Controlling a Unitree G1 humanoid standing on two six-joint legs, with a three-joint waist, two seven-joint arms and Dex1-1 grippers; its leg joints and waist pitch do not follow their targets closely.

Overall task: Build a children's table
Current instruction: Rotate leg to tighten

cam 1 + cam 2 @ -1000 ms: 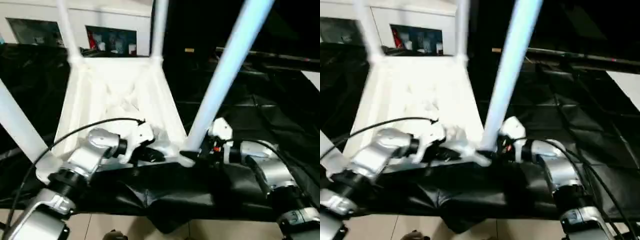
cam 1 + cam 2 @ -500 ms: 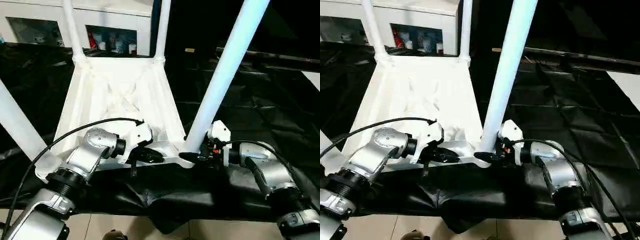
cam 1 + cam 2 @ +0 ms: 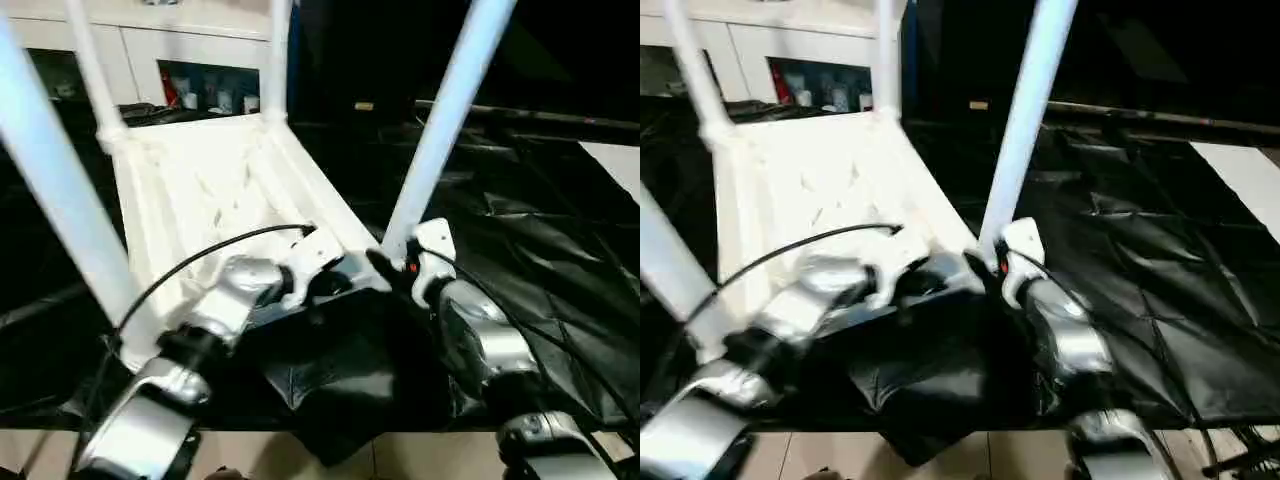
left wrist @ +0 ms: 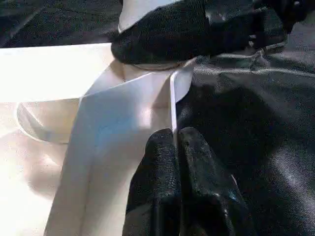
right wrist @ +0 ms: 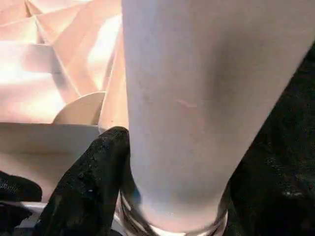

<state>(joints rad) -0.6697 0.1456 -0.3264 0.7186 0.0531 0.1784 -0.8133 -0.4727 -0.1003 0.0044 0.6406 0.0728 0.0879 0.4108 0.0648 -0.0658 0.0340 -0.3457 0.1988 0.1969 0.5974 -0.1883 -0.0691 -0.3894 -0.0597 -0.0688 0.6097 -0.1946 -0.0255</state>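
**Inverted tabletop swung round with four legs standing**
Left claw [image 4: 177, 147], pinched shut on the tabletop [image 3: 200, 190] rim; right claw [image 5: 172, 196] clasped the near leg [image 3: 440, 130] base: assembly nearly complete.

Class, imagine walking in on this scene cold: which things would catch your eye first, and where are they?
First, the white tabletop lying upside down on the black sheet, ribbed underside up, with four white legs standing in its corners. At its near edge, the left claw is shut on the rim, while the right claw grips the base of the near right leg.
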